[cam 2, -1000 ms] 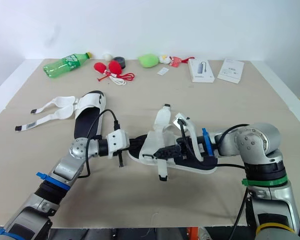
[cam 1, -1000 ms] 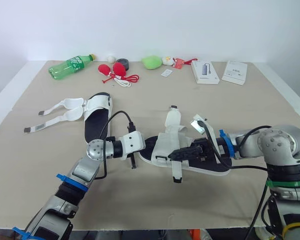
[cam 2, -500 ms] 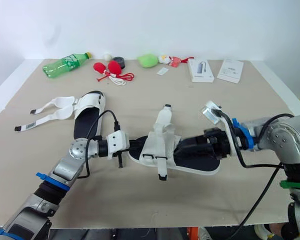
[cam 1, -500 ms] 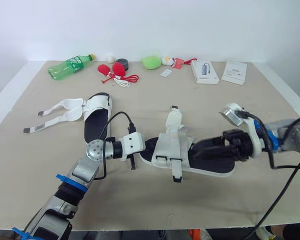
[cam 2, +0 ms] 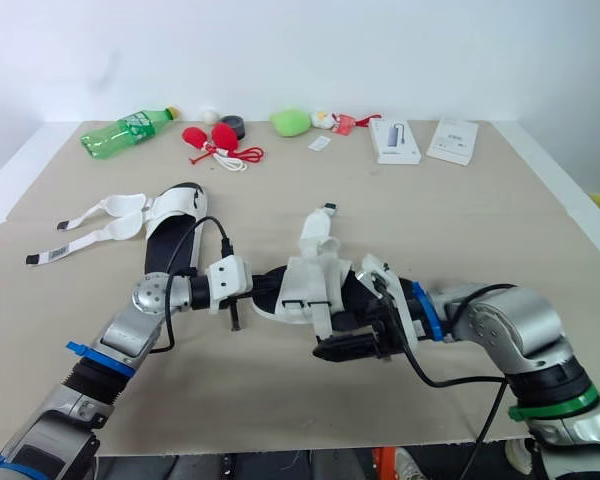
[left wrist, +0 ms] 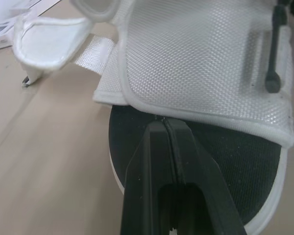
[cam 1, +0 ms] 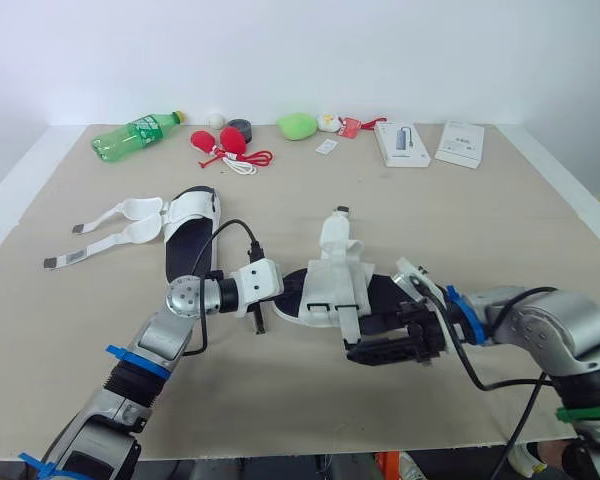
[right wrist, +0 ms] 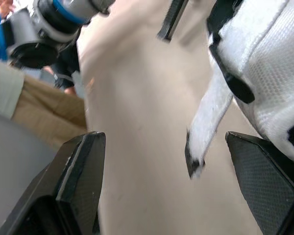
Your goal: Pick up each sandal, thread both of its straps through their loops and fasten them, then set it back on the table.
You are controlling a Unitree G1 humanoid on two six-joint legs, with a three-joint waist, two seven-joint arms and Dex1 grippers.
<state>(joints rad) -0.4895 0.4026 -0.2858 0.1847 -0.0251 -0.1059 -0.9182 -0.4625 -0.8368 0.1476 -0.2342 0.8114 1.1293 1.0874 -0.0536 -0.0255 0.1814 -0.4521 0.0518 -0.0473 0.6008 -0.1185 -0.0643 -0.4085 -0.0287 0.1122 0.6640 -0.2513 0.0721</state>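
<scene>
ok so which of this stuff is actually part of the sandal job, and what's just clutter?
Job:
near sandal, one strap end dangling by the open right gripper
left gripper, shut, over its footbed
far sandal, straps loose

Clutter:
green bottle
red cable
green lump
white boxes

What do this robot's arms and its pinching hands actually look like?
Both arms are silver-grey metal with round joints and trailing black cables. The left arm wears blue bands. The right arm has a blue band near the wrist and a green one past the elbow. Each wrist carries a white block. The left gripper and right gripper each have two black wedge-shaped fingers.
</scene>
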